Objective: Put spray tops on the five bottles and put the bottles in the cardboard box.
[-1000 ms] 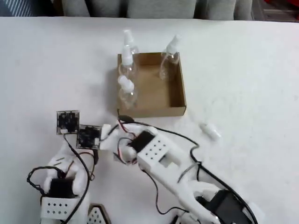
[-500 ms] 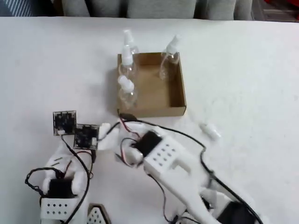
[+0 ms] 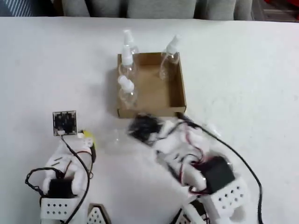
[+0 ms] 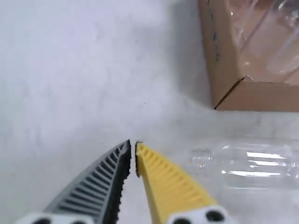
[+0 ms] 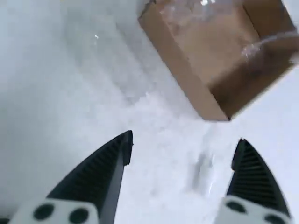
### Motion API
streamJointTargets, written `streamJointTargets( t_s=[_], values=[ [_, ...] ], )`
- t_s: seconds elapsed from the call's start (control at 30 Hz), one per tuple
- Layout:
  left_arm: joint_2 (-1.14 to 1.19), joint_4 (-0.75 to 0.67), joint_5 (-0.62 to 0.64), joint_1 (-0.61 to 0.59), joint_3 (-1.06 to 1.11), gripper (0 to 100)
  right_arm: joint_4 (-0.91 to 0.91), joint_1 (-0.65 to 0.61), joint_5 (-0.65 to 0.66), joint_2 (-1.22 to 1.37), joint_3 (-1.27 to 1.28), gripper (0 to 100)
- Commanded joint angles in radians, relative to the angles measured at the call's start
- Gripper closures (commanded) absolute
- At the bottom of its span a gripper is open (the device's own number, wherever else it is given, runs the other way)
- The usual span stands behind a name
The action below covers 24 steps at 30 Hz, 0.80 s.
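The right gripper point(image 5: 184, 140) has been swung, jaws apart, above the loose top point(image 5: 204, 172), seemingly to be grasped next; the left gripper point(image 4: 132, 143) is closed.

It has the look of a small robotics lab set up in an office-like room: a plain white tabletop point(image 3: 243, 70) carrying white plastic robot arms point(image 3: 219, 191) with loose wires point(image 3: 233, 151) and a bare circuit board point(image 3: 64, 122), grey upholstered seat backs point(image 3: 159, 7) along its far edge.

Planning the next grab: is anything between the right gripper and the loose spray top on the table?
Nothing visible. The spray top lies on bare table just ahead of the open right gripper; the box stands farther off.
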Motion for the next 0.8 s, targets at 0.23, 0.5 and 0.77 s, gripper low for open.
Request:
streamJointTargets(
  t_s=[0.23, 0.5, 0.77],
  values=[
    [-0.005, -0.023, -0.008, 0.002, -0.002, 98, -0.275, 0.486, 0.126, -0.03, 0.33, 69.8],
    [-0.005, -0.023, -0.008, 0.002, -0.002, 98, -0.441, 0.581, 0.127, -0.028, 0.419, 69.8],
    [-0.005, -0.023, -0.008, 0.002, -0.002, 98, -0.443, 0.573, 0.186, 0.036, 0.413, 69.8]
  ],
)
